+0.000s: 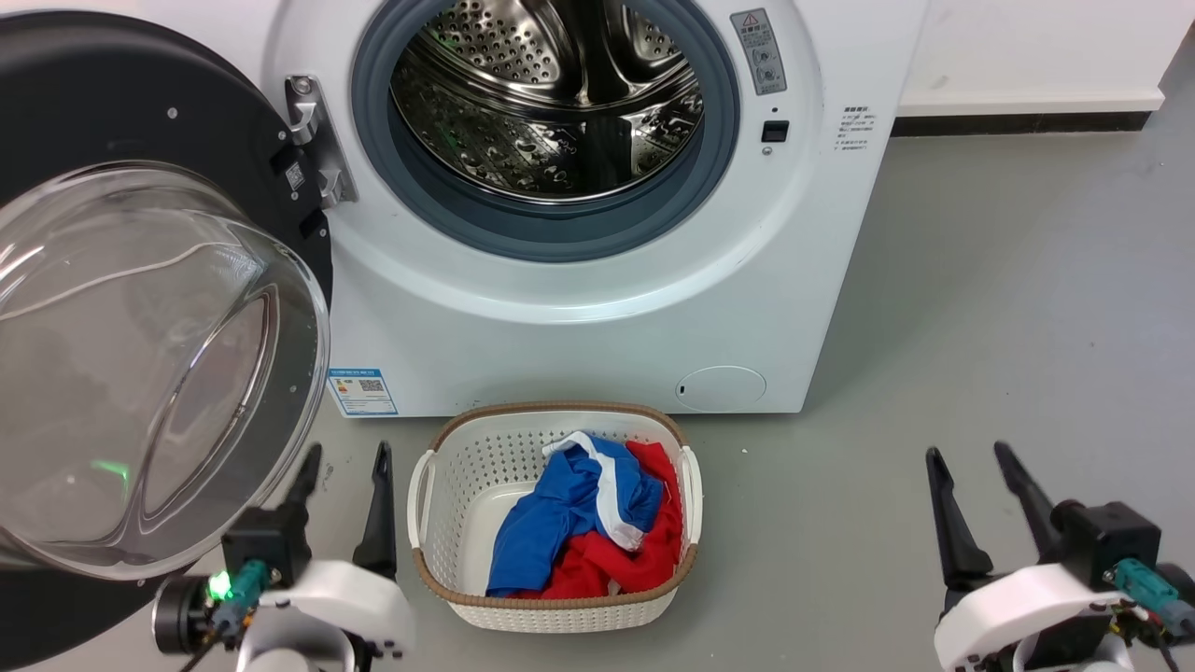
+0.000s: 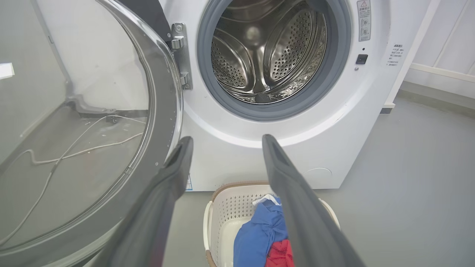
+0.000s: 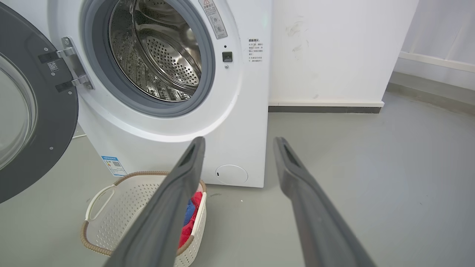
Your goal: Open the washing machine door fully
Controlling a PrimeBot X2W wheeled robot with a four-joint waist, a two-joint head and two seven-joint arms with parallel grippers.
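The washing machine (image 1: 597,308) is a white front-loader, and its steel drum (image 1: 551,93) lies exposed inside a grey gasket. Its door (image 1: 140,355), a black disc with a clear bulging glass bowl, is swung out to the left on its hinge (image 1: 313,140). The door (image 2: 92,129) also appears in the left wrist view, and again at the left edge of the right wrist view (image 3: 33,111). My left gripper (image 1: 345,462) is open, just below the door's lower rim, touching nothing. My right gripper (image 1: 971,462) is open over bare floor at the lower right.
A white laundry basket (image 1: 555,611) with blue and red clothes (image 1: 588,523) stands on the grey floor in front of the machine, between my two grippers. A white wall with a dark skirting (image 1: 1018,121) runs behind the machine on the right.
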